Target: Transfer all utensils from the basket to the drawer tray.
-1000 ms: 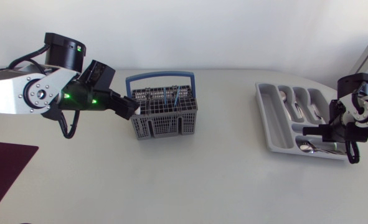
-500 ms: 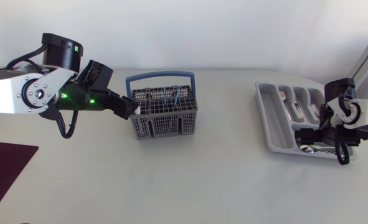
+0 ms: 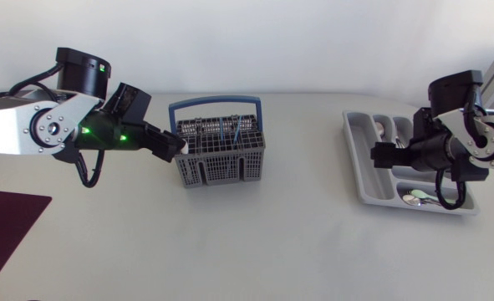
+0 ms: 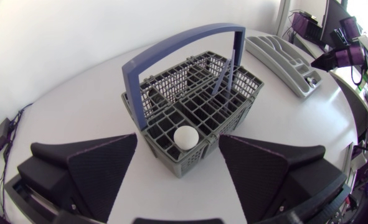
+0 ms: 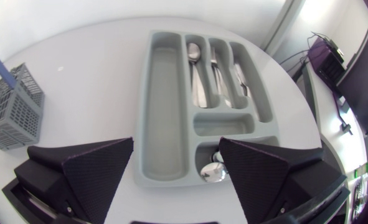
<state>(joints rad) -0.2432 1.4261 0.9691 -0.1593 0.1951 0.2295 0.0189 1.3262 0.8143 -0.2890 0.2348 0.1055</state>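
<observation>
1. The basket [image 3: 221,150] is a boxy grey plastic mesh with a blue hoop handle, sitting just off the tabletop [image 3: 272,242] centre toward 10 o'clock.
2. Blue-handled utensils [image 3: 230,130] stand upright in it, and a white round piece [image 4: 185,137] shows in one near cell.
3. My left tool [image 3: 175,146] sits at the basket's 9 o'clock side with its matte wedge fingers spread wide, gripping nothing.
4. The drawer tray [image 3: 364,184] is smooth grey moulded plastic with long slots, out at 3 o'clock. Shiny metal spoons [image 5: 197,74] lie in its slots.
5. My right tool [image 3: 382,155] hangs over the tray, fingers wide apart and empty.
6. The tabletop is matte white, with a dark maroon mat [image 3: 4,221] at 8 o'clock.
</observation>
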